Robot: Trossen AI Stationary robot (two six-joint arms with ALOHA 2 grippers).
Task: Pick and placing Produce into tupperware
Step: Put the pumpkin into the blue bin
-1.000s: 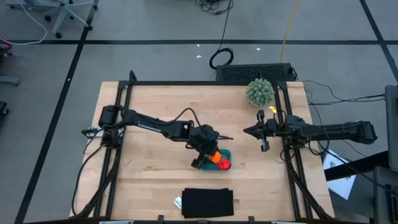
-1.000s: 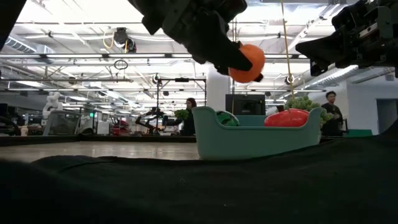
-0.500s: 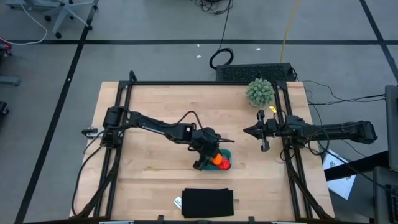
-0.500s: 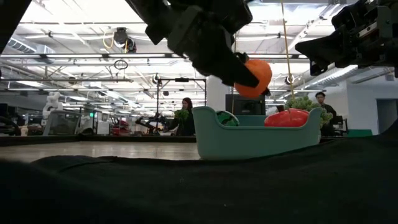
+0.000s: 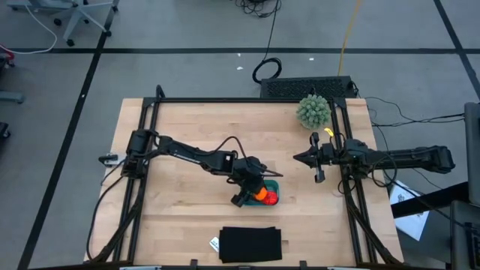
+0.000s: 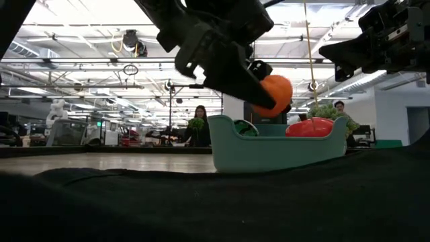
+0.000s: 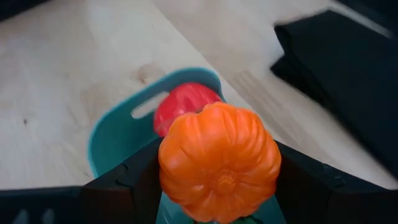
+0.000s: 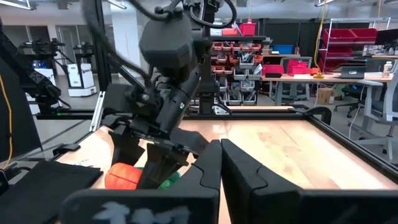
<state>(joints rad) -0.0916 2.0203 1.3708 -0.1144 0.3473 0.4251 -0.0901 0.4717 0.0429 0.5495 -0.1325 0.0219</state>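
My left gripper (image 5: pixel 257 194) is shut on the orange ribbed ball (image 7: pixel 219 160) just above the teal tupperware (image 6: pixel 275 151), which stands on the table's middle. The orange ball also shows in the low view (image 6: pixel 274 95). The red tomato-like piece (image 7: pixel 183 107) lies in the container, and the green watermelon (image 6: pixel 246 128) shows behind its rim. My right gripper (image 5: pixel 298 158) waits at the table's right, above the surface, its fingers shut (image 8: pixel 221 163). My left gripper pinches the orange ball's two opposite sides (image 7: pixel 168 163) between its two fingers. The fingers slant down from the table's left. The ball hangs clear, just above the tupperware's rim (image 6: pixel 248 122).
A pale-green spiky ball (image 5: pixel 313 111) stands at the far right corner. A black flat rectangle (image 5: pixel 250 244) lies at the near edge, in front of the container. Bare wood (image 5: pixel 187 127) lies to the left and far side.
My left gripper has gone down and a little toward the table's right with the orange ball, from well above the tupperware to just over its rim. It has stayed shut on the ball. My right arm has kept still.
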